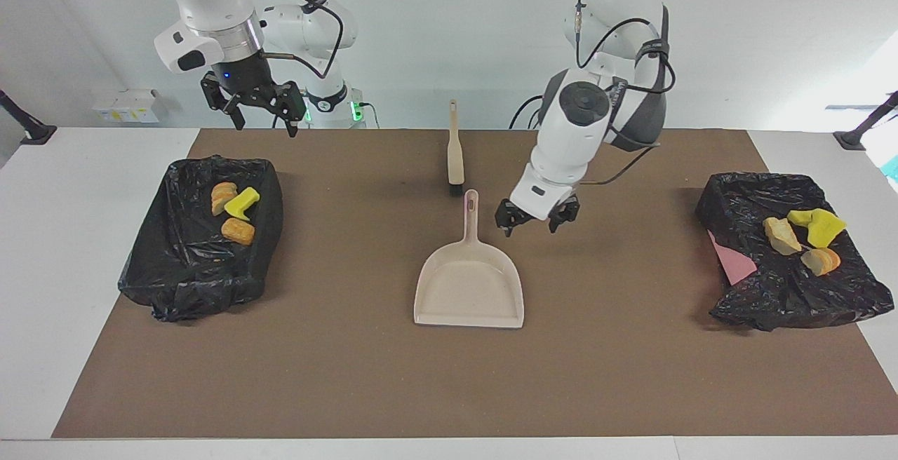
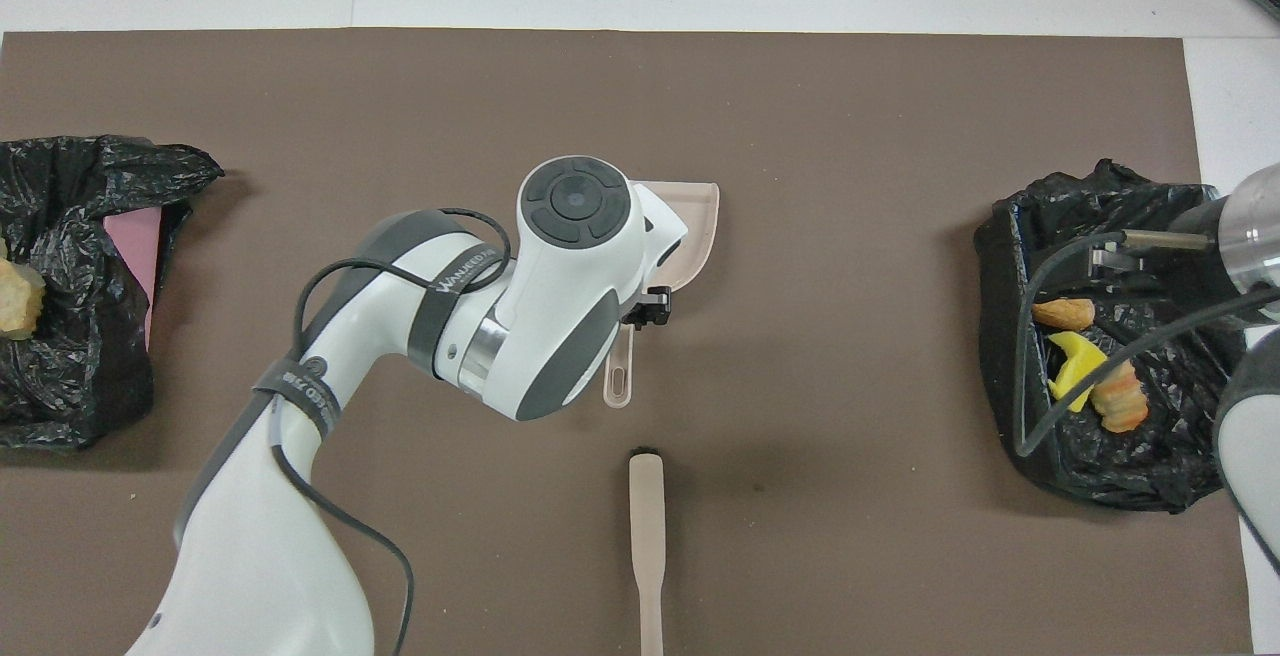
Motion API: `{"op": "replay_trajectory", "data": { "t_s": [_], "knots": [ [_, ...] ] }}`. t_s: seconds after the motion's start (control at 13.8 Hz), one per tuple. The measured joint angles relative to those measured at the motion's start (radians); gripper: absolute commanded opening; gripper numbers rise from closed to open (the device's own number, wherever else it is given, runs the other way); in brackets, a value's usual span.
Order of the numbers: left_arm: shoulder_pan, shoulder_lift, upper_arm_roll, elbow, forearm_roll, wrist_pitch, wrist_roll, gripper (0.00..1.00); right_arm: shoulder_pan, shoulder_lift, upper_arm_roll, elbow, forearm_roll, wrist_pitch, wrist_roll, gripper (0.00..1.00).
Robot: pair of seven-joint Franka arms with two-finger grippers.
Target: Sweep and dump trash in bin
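The beige dustpan (image 1: 468, 285) lies flat and empty on the brown mat, its handle (image 2: 620, 381) pointing toward the robots. My left gripper (image 1: 537, 221) is open and empty, in the air beside the handle, toward the left arm's end. In the overhead view the left arm hides most of the pan. Three trash pieces (image 1: 238, 231) lie in the black-bagged bin (image 1: 200, 264) at the right arm's end, and three more trash pieces (image 1: 780, 234) lie in the bin (image 1: 793, 292) at the left arm's end. My right gripper (image 1: 258, 106) is open and waits high above the first bin.
A beige brush (image 1: 455, 151) lies on the mat, nearer to the robots than the dustpan; it also shows in the overhead view (image 2: 647, 526). A pink sheet (image 1: 729, 264) pokes out from under the bag at the left arm's end.
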Motion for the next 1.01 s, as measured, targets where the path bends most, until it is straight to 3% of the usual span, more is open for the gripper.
{"op": "replay_trajectory", "data": {
  "t_s": [0.43, 1.01],
  "knots": [
    [0.189, -0.098, 0.0, 0.012, -0.007, -0.039, 0.16, 1.0, 0.0, 0.0, 0.0, 0.0, 0.0, 0.0, 0.0, 1.0],
    [0.363, -0.118, 0.005, 0.062, -0.006, -0.184, 0.518, 1.0, 0.0, 0.0, 0.0, 0.0, 0.0, 0.0, 0.0, 1.0]
  ]
}}
